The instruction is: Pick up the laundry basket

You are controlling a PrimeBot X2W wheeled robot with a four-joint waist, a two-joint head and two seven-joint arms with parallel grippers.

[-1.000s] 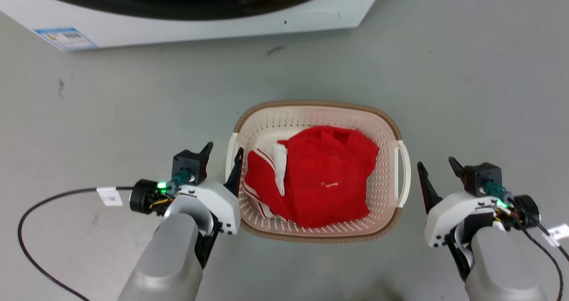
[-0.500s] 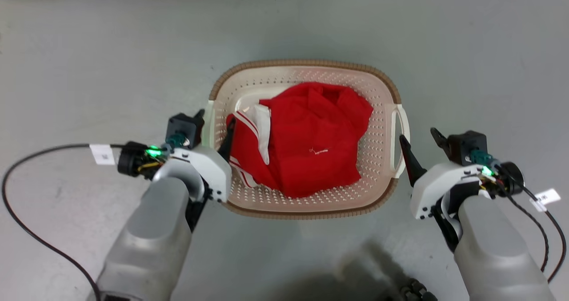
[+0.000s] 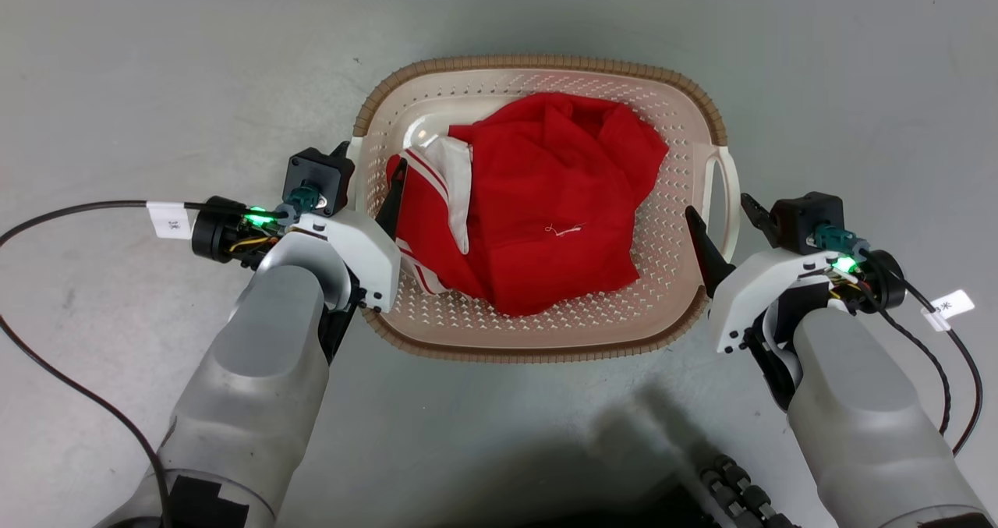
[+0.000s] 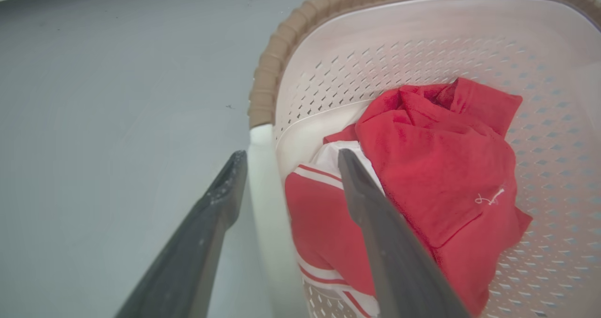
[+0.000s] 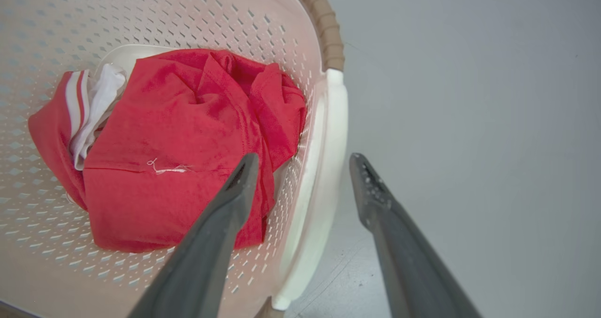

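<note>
The left tool was spread, its two dark fingers straddling the basket's left loop handle: one finger stood outside the wall and the other inside, against the clothing. In the left wrist view the left tool showed the white handle between its fingers with a gap on the inner side; whether the outer finger touched it could not be told.

The right tool was likewise spread across the right loop handle, inner finger over the perforated wall and outer finger over the floor. In the right wrist view the right tool had the handle running up between its tips, pinched by neither.

Between both tools the laundry basket stood upright on the grey floor, its brown ribbed rim level. Inside it lay a crumpled red garment with a white-striped piece on its left side.
</note>
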